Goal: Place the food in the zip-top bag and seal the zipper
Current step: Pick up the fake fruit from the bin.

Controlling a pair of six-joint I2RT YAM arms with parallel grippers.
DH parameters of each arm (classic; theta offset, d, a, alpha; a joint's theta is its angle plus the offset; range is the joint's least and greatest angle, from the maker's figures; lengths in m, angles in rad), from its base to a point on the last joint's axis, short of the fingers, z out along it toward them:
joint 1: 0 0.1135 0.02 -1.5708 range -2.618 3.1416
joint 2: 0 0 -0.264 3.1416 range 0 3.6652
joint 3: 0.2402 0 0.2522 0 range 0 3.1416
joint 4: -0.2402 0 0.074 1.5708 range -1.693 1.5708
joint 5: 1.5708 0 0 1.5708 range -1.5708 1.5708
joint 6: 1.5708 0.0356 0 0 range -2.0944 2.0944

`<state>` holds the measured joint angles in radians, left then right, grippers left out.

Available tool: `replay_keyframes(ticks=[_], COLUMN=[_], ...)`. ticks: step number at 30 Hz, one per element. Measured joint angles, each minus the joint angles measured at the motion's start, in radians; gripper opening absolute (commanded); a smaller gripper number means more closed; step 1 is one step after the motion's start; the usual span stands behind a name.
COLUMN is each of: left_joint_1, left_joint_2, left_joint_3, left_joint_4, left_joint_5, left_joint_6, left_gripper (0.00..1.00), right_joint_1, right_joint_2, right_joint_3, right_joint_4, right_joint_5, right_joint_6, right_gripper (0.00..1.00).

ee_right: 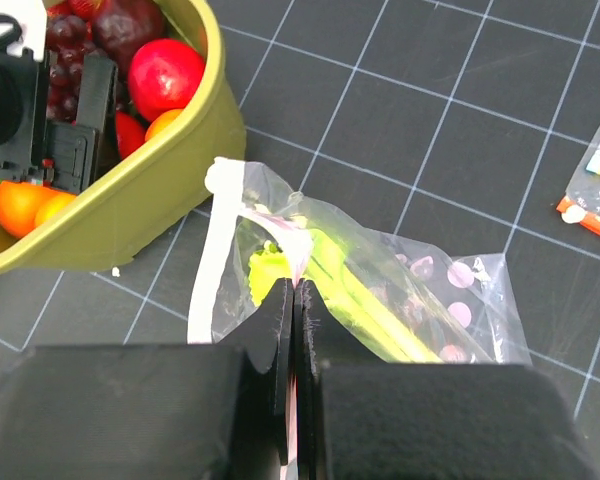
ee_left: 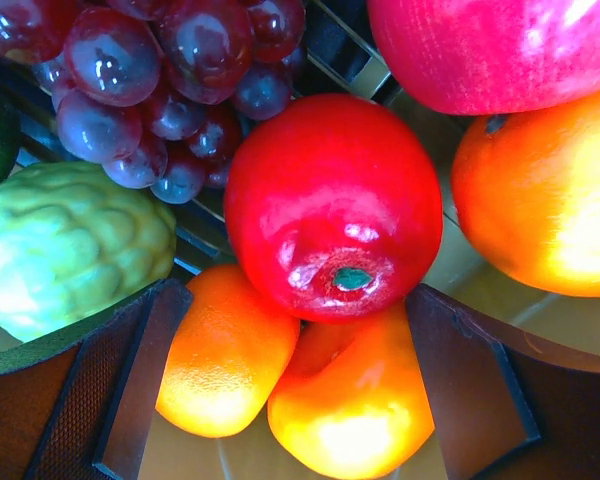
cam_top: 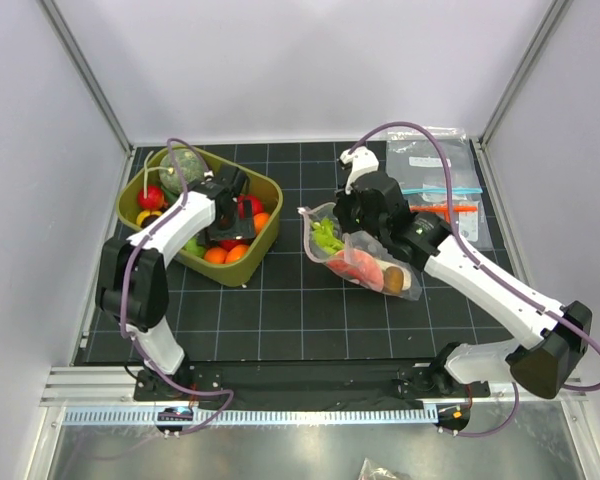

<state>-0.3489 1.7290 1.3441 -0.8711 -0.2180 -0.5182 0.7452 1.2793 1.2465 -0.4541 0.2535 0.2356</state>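
Left gripper (ee_left: 305,390): jaws wide, red fruit (ee_left: 330,205) between fingers (ee_left: 130,390), within bin (ee_right: 150,200). Fruit judged hard, glossy, light, prone to slip; grip across its middle. Right gripper (ee_right: 295,330): clamped on bag (ee_right: 380,290) at its mouth edge; film soft, crinkly; hold by that edge.

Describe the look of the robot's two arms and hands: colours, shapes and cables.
Both the left arm and the right arm have white, rounded link shells joined by bulky black joints. A mauve cable loops loosely along each. The left hand and right hand are black and boxy, each with two flat dark fingers whose inner faces look finely textured.
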Motion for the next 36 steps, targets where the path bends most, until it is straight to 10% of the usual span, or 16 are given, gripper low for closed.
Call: replay_keyframes(ticks=[9, 16, 36], left_joint_1=[-0.004, -0.004, 0.000], left_joint_2=[0.097, 0.134, -0.236], left_joint_3=[0.028, 0.048, 0.005], left_joint_4=[0.040, 0.066, 0.160], left_joint_5=[-0.006, 0.002, 0.323], left_joint_6=[0.007, 0.023, 0.053], left_gripper=[0.90, 0.49, 0.46], right_joint_1=[-0.022, -0.027, -0.134], right_joint_2=[0.033, 0.035, 0.157], right_joint_3=[0.053, 0.062, 0.073], right_joint_4=[-0.034, -0.042, 0.050], right_joint_5=[-0.042, -0.057, -0.309], right_joint_6=[-0.025, -0.027, 0.044], right_gripper=[0.01, 0.01, 0.01])
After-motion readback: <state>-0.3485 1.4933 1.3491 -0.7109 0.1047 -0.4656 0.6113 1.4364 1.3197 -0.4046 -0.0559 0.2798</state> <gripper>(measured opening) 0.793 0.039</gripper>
